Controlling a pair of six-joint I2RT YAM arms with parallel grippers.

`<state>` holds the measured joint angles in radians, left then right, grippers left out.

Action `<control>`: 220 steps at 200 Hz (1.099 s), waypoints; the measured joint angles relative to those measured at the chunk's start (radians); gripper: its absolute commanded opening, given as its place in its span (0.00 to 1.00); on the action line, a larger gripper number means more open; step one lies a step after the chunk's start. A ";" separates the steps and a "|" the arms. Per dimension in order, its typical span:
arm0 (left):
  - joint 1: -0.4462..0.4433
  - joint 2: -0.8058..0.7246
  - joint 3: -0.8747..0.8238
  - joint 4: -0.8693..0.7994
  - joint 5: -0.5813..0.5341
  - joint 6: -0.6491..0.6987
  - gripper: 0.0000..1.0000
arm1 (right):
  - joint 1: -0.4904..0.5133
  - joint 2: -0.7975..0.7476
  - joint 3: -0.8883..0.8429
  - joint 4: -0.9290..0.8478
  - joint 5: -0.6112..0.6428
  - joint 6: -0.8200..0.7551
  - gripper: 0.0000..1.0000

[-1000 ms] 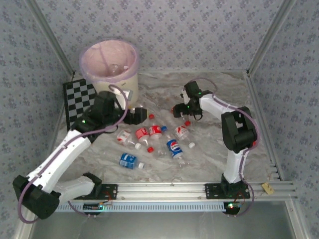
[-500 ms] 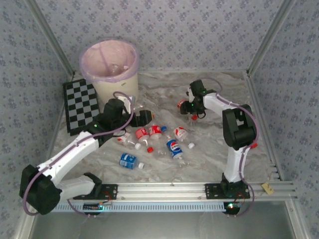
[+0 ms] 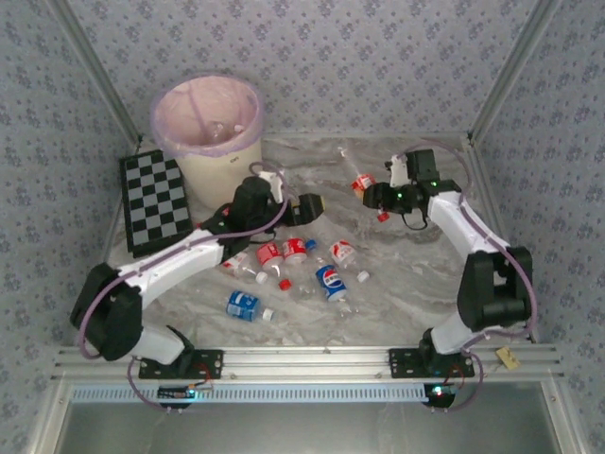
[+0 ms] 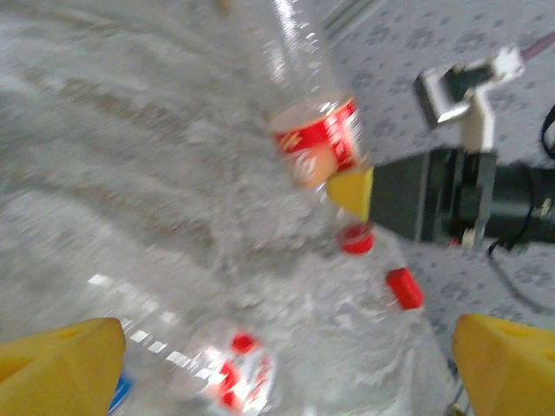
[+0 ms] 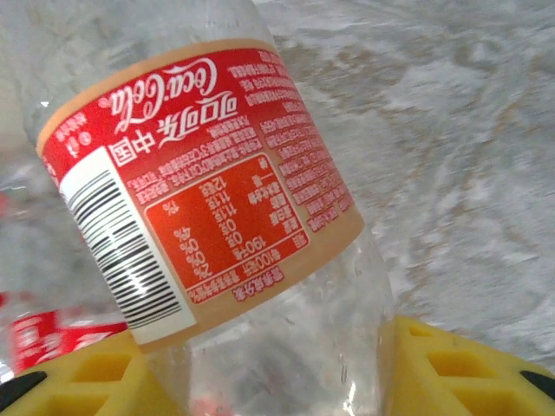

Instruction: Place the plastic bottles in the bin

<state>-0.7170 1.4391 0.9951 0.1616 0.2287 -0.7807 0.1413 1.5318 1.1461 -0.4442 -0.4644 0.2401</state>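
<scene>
Since the earlier frame the right arm has swung its elbow out toward the table's right edge and closed its fingers. The left arm has reached further in toward the middle.

From above, the right gripper (image 3: 371, 195) is clamped on a red-labelled bottle (image 3: 357, 178) near the far edge, right of centre. It is well apart from the bin (image 3: 210, 168) in the far left corner. The left gripper (image 3: 307, 202) hovers with its fingers spread and empty, just beyond the loose bottles (image 3: 329, 282) scattered over the middle of the table (image 3: 416, 274). The pick looks done for this one bottle. The carry across to the bin remains, and several bottles still wait.

In the left wrist view, its own yellow tips stand wide apart at the bottom corners with nothing gripped. Ahead, a yellow tip of the right gripper presses the held bottle's label.

In the right wrist view, the bottle sits between both yellow pads, its label upside down.

The table is a grey-veined, marble-look surface. A checkerboard (image 3: 151, 203) lies by its left edge and an aluminium rail (image 3: 312, 359) runs along the near edge. Pale patterned walls (image 3: 312, 57) enclose the space.
</scene>
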 measured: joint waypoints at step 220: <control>-0.071 0.278 0.159 0.233 -0.040 -0.169 0.47 | 0.138 -0.293 -0.299 0.248 -0.142 0.269 0.43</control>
<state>-0.7876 1.7172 1.1542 0.3943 0.1890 -0.9493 0.2798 1.2385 0.8474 -0.1959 -0.6060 0.5091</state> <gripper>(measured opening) 0.509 0.489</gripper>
